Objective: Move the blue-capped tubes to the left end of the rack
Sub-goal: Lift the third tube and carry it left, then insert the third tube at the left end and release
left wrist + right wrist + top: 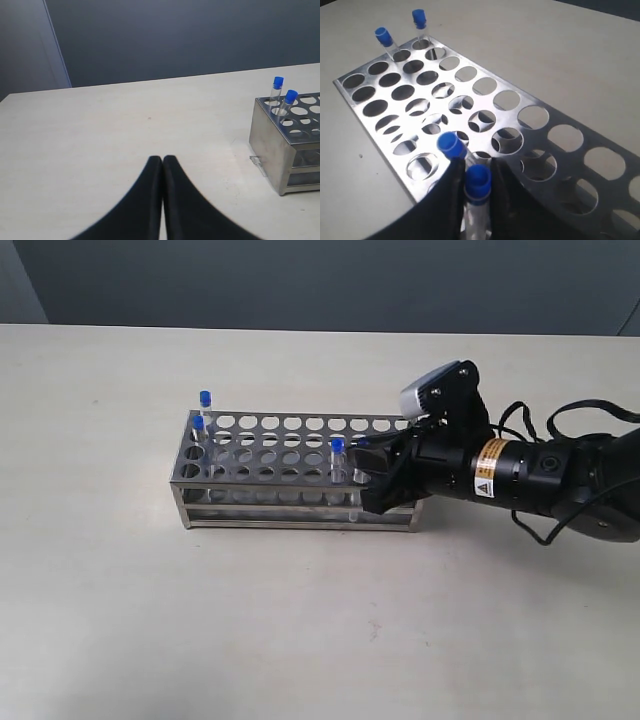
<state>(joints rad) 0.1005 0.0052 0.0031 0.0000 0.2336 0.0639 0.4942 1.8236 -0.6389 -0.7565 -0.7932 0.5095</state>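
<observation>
The steel rack [300,523] lies mid-table. Two blue-capped tubes [203,398] [199,426] stand in holes at its left end, also seen in the left wrist view [277,82] [290,96] and the right wrist view [419,19] [384,37]. A third tube [338,446] stands near the middle of the front rows. My right gripper [362,468] is over the rack's right part, shut on another blue-capped tube [478,182]; that third tube [452,145] sits just past one finger. My left gripper [163,159] is shut and empty, over bare table left of the rack [267,135].
Most holes of the rack top plate [422,91] are empty. The pale table [120,620] lies bare around the rack. The right arm's body and black cables [560,475] hang over the table to the right of the rack.
</observation>
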